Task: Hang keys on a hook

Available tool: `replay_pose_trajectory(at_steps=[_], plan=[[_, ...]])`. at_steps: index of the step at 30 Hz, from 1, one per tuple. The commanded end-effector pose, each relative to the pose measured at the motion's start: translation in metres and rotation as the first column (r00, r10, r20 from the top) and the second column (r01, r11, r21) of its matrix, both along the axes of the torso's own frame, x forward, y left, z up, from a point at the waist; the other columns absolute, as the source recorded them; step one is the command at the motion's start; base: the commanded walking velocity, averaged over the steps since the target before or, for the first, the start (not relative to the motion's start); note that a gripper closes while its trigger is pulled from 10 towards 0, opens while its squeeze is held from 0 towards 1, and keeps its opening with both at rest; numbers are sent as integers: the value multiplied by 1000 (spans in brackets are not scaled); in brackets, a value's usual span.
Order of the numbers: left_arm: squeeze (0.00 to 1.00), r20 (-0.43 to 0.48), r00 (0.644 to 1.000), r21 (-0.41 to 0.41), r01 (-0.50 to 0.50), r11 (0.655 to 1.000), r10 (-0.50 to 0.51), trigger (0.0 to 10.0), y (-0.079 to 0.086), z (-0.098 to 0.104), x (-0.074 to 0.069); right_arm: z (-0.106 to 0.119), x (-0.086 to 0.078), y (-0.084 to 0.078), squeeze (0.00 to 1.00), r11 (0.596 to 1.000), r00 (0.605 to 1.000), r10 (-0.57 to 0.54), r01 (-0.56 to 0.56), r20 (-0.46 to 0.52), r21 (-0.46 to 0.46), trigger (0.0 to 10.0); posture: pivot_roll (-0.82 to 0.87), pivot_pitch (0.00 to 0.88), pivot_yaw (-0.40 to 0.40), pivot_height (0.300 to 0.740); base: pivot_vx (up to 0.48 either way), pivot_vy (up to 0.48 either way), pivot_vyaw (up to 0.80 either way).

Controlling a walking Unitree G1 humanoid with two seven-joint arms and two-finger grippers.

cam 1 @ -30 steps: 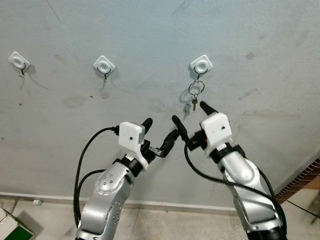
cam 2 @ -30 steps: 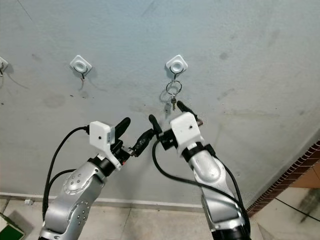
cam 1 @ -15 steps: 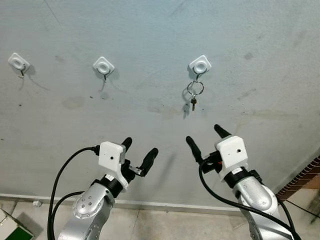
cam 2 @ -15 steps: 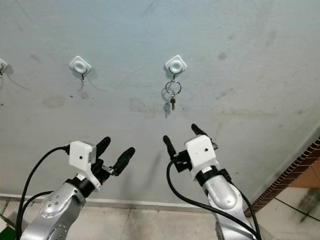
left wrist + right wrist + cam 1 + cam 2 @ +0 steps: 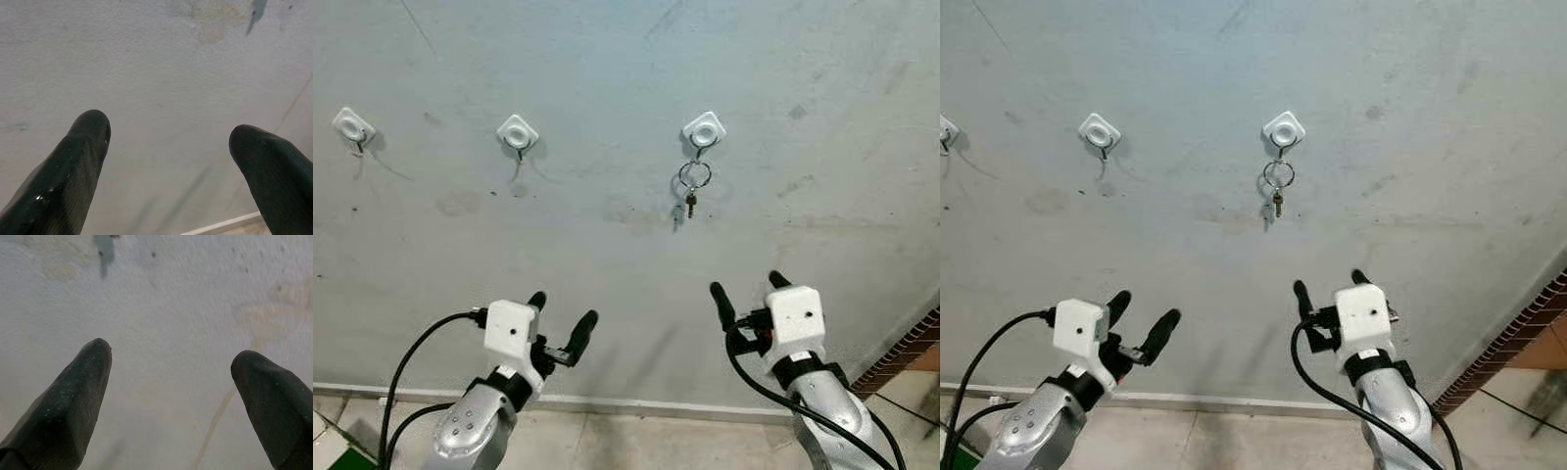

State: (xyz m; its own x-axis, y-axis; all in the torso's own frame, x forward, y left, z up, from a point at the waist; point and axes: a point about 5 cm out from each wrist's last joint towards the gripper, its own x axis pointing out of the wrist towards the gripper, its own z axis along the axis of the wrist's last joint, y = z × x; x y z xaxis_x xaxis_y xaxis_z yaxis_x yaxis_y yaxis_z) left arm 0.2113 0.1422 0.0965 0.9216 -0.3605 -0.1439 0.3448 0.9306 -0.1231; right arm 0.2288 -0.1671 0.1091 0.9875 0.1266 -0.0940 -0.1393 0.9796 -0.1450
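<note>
Wall (image 5: 607,59): we face a stained grey wall; it carries three white hooks in a row.
Left end effector (image 5: 560,314): we hold it low, well below and left of the keyed hook, fingers spread apart, nothing between them.
Right end effector (image 5: 749,289): we hold it low, below and slightly right of the keyed hook, fingers spread, gripping nothing.
Keyed hook (image 5: 703,130): the rightmost of the three, fixed to the wall.
Other hooks: middle hook (image 5: 518,132) and far-left hook (image 5: 352,125), both left of the keyed hook.
Keys (image 5: 693,186): they hang by their ring from the keyed hook, one small key dangling just below against the wall.
</note>
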Motion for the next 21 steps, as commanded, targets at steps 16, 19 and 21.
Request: replay_pose_trajectory(at_steps=[16,19,21], plan=[[0,-47,999,-7,-21,1000,21,10000,2,-2,6,0,6,1,0,999,1000,-25,26,-16,48,10000,-38,0,89,740,0,51,0],[0,-50,999,-8,-19,1000,19,10000,2,-2,6,0,6,3,0,998,1000,-21,22,-17,51,10000,-37,0,89,740,0,292,0],[0,-52,998,-9,-19,1000,19,10000,1,-2,6,0,6,3,0,998,1000,-19,20,-18,52,10000,-37,0,89,740,0,296,0]])
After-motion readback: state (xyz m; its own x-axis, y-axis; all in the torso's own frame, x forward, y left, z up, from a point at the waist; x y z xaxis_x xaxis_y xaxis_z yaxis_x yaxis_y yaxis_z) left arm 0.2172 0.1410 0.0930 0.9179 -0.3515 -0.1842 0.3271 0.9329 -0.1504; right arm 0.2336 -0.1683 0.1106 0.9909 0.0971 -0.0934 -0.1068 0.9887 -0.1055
